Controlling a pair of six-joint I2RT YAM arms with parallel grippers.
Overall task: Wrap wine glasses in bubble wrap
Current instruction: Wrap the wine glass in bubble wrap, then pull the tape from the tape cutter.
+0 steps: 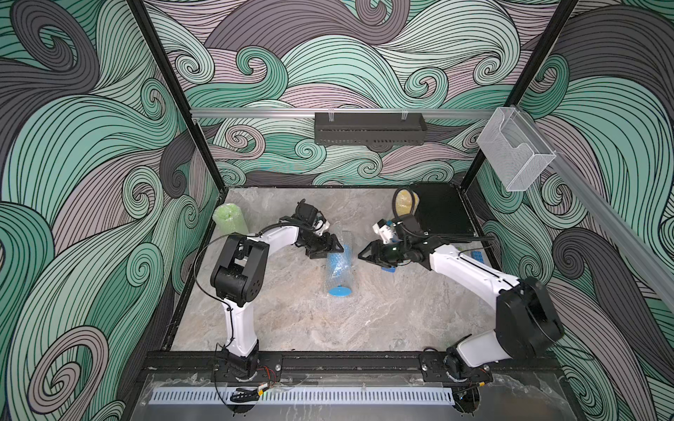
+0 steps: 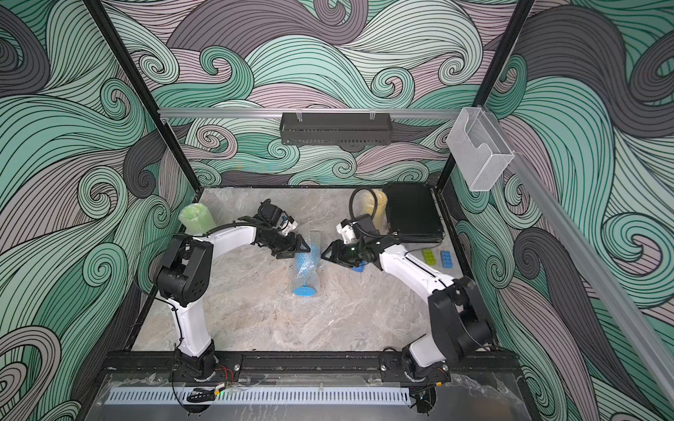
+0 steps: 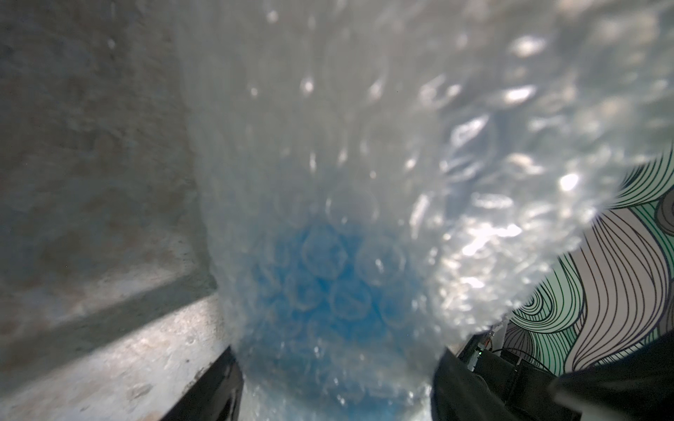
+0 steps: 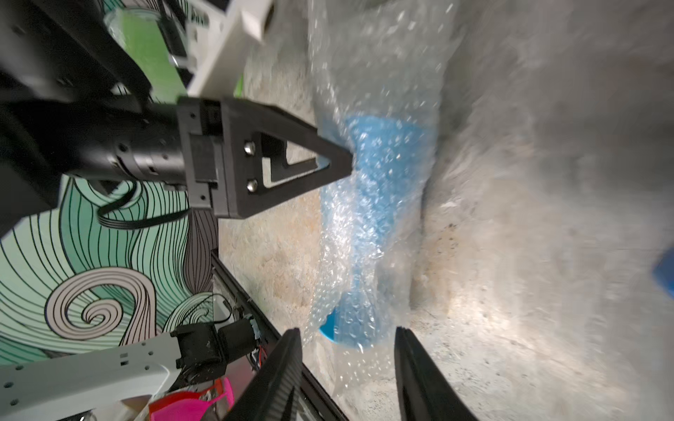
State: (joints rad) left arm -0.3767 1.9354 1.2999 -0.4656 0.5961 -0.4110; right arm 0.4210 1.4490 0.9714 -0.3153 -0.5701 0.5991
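The blue wine glass (image 1: 337, 264) lies on its side mid-table, rolled in bubble wrap (image 1: 345, 238), with its foot (image 2: 304, 291) bare and pointing to the front edge. My left gripper (image 1: 337, 248) is part open around the wrapped bowl. In the left wrist view the blue bowl (image 3: 328, 284) fills the gap between the jaws, and a finger (image 4: 328, 160) presses into the wrap. My right gripper (image 1: 361, 255) stands open just right of the roll, with nothing between its fingers (image 4: 291, 364). The green wine glass (image 1: 229, 218) and the yellow wine glass (image 1: 406, 204) stand wrapped at the back.
A flat blue tape dispenser (image 2: 359, 269) lies under the right gripper. A black box (image 1: 441, 215) sits at the back right corner. Small green (image 2: 429, 257) and blue (image 2: 446, 259) blocks lie by the right edge. The table's front half holds only the arm bases.
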